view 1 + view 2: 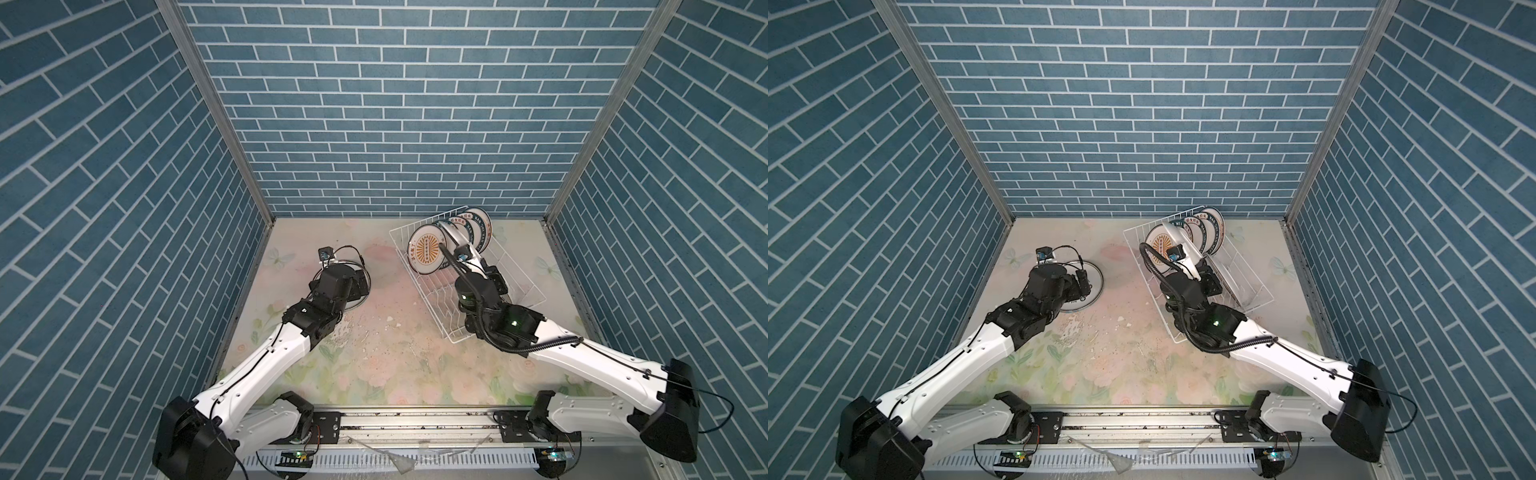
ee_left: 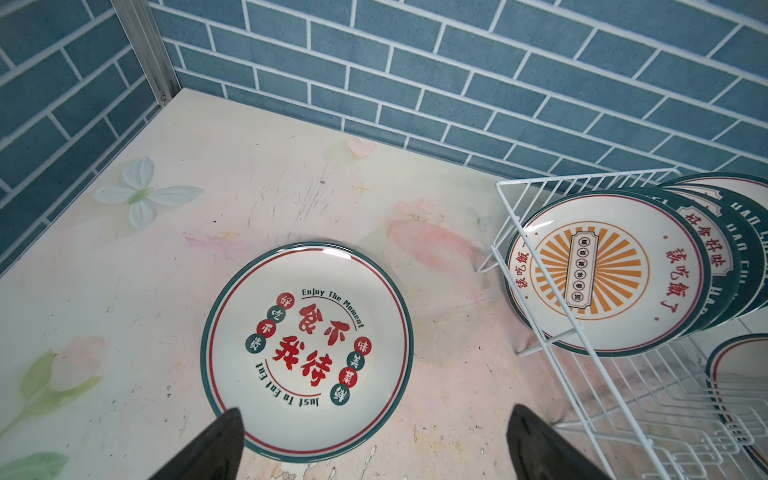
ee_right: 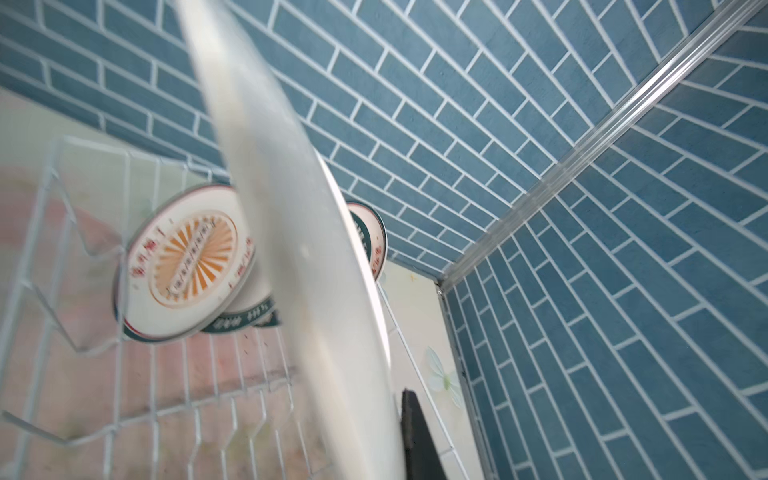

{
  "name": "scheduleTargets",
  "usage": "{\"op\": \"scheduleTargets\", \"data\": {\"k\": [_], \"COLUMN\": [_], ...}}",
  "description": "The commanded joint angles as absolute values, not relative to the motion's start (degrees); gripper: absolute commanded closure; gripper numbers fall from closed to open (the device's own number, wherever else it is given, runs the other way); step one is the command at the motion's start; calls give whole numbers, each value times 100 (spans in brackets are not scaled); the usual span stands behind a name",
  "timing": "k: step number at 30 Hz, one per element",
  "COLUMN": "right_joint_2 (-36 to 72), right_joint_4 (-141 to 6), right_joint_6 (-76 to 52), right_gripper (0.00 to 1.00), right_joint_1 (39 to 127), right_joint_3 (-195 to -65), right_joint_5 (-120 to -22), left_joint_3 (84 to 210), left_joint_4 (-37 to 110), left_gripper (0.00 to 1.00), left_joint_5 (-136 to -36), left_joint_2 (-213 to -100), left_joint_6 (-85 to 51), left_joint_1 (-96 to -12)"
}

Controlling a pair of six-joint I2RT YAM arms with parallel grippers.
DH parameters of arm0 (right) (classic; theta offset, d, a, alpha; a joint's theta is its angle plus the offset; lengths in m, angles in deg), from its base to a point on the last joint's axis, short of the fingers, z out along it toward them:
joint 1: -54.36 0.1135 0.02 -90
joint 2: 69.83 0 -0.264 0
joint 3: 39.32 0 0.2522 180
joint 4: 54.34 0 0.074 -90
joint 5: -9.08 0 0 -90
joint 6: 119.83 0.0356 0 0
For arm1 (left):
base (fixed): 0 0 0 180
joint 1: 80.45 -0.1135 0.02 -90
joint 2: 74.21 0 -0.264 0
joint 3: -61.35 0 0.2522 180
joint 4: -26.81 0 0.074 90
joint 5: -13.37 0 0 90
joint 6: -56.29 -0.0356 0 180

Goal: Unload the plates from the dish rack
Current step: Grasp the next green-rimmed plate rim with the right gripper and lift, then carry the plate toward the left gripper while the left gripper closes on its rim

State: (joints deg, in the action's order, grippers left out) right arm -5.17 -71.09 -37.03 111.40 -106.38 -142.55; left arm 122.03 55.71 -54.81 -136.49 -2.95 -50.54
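The white wire dish rack [image 1: 515, 274] [image 2: 582, 176] stands at the back right in both top views. Several plates lean upright at its far end; the front one shows an orange sunburst [image 1: 426, 249] [image 2: 602, 270] [image 3: 187, 266]. My right gripper [image 3: 386, 399] is shut on the rim of a white-backed plate [image 3: 291, 228] [image 1: 1187, 245], held on edge above the rack; only one finger [image 3: 411, 419] shows. A plate with red characters [image 2: 307, 349] [image 1: 1094, 276] lies flat on the table at the left. My left gripper [image 2: 374, 411] hangs open well above it, holding nothing.
The blue-tiled back wall [image 1: 395, 145] and right wall [image 1: 665, 249] stand close to the rack. The flowered tabletop [image 1: 395, 332] lies between the two arms. A metal rail [image 1: 415, 419] runs along the front edge.
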Motion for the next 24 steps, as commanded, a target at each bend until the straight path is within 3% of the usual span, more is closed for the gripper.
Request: {"op": "scheduleTargets", "data": {"k": [1, 9, 17, 24], "right_joint_2": [-885, -1219, -833, -377], "right_joint_4": [-6185, -6950, -7187, -6771], "right_joint_6": [-3215, -1077, 46, 980], "right_gripper": [100, 100, 100, 100], "right_joint_1": [11104, 10434, 9755, 9508], "right_joint_3": [-10312, -10186, -10377, -10415], "right_joint_5": [-13459, -11337, -9237, -7713], "left_joint_3": [12285, 11925, 11857, 11739], "left_joint_4": [5798, 5383, 5259, 4713], "left_gripper": [1, 1, 1, 1], "left_joint_5": [-5447, -6448, -6704, -7529], "left_joint_2": [-13680, -13448, -13388, -13522], "left_joint_6": [-386, -243, -219, -278], "left_joint_1": [-5153, -5608, -5652, -5653]}}
